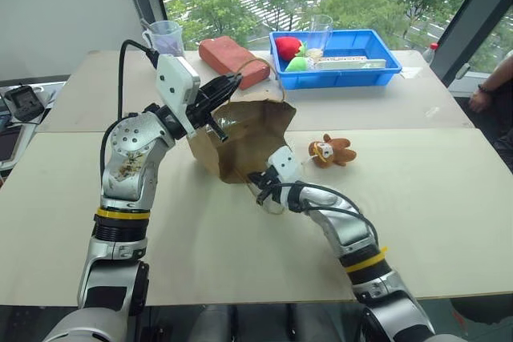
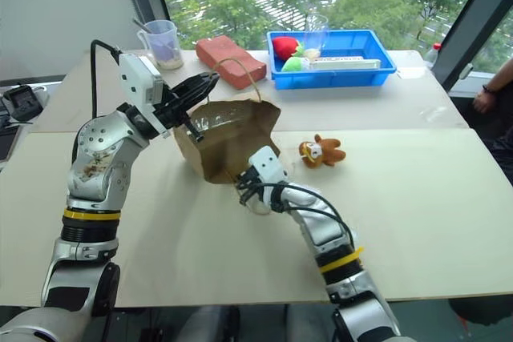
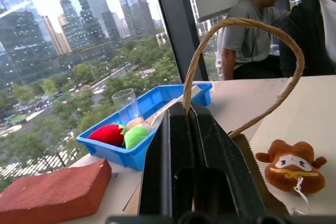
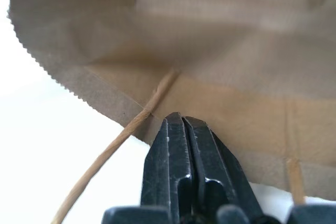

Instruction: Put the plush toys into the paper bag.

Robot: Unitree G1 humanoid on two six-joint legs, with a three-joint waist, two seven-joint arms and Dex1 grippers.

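The right gripper (image 1: 255,186), jaws pressed together at the near rim of the paper bag (image 1: 248,138), sat low on the tabletop (image 1: 449,198); the left gripper (image 1: 231,80) clenched the bag's far handle, lifting it, while the brown teddy bear (image 1: 331,150) lay just beside the bag

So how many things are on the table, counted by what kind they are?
Plush toys: 1, the brown bear
Paper bags: 1
Bricks: 1
Blue trays: 1
Clear cups: 1
Total: 5, not counting the bits inside the tray.
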